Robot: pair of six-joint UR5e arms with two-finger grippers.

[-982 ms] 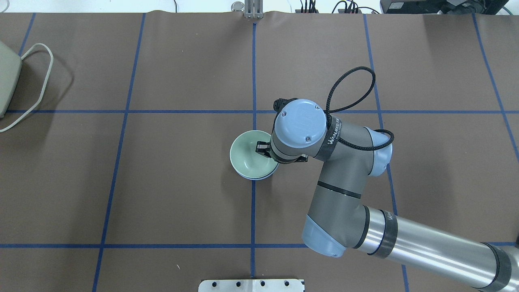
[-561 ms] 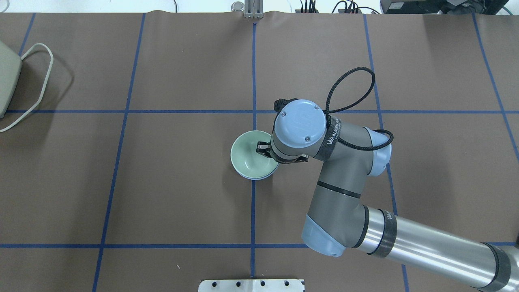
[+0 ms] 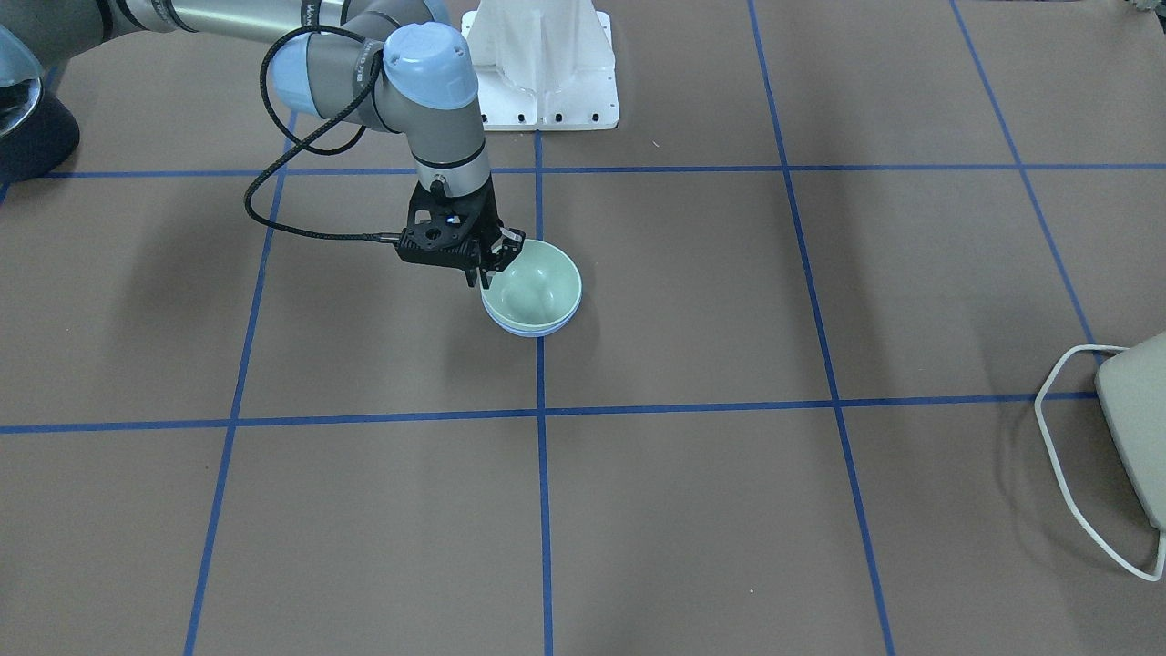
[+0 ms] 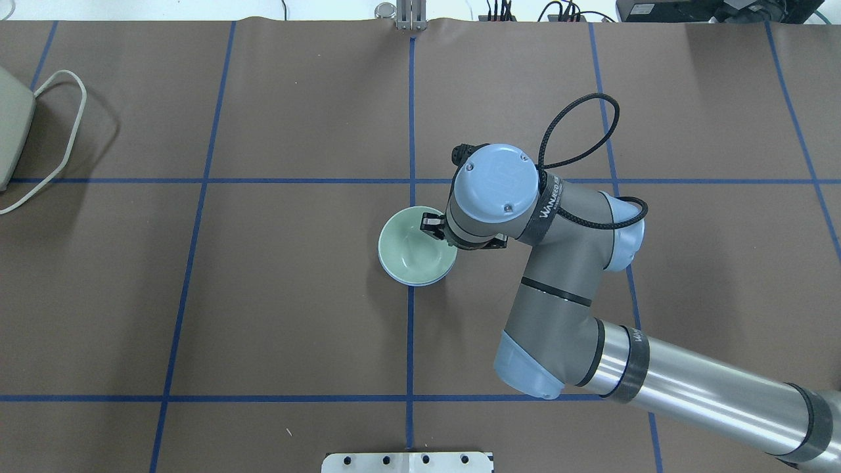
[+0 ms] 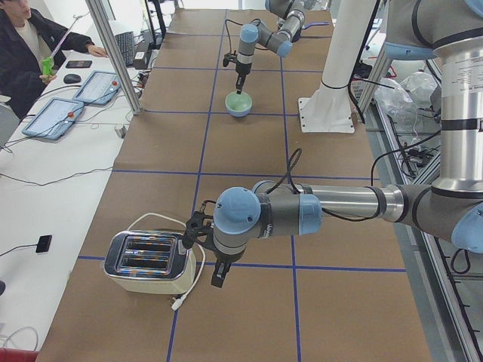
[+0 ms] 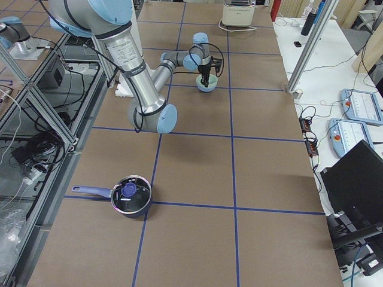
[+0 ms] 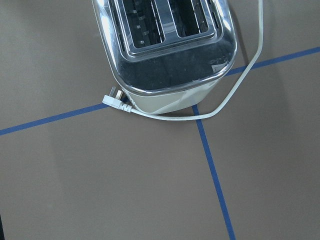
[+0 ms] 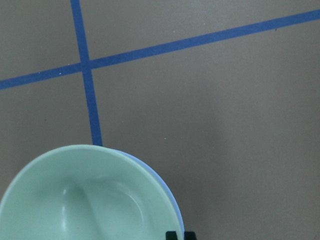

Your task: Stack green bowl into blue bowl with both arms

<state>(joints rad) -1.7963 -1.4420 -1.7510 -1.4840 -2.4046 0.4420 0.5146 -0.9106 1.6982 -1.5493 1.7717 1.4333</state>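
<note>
The pale green bowl (image 4: 412, 255) sits nested inside the blue bowl (image 4: 420, 283) near the table's middle; only a thin blue edge (image 3: 533, 331) shows under the green one (image 3: 535, 287). My right gripper (image 4: 431, 228) stands over the bowls' rim on the robot's right, one finger inside the green bowl and one outside, shut on the rim (image 3: 485, 273). The right wrist view shows the green bowl (image 8: 85, 200), the blue edge (image 8: 169, 189) and two fingertips close together (image 8: 180, 235). My left gripper (image 5: 219, 275) hangs beside the toaster at the table's left end; I cannot tell whether it is open or shut.
A toaster (image 7: 165, 45) with a white cord lies at the far left of the table (image 4: 10, 125). A dark pot with a glass lid (image 6: 130, 194) stands at the right end. The white pedestal base (image 3: 542, 64) is on the robot's side of the bowls. A person (image 5: 23, 45) sits at a side desk.
My right wrist has shifted a little right and away from the robot, and the nested bowls have slid slightly the same way with it.
</note>
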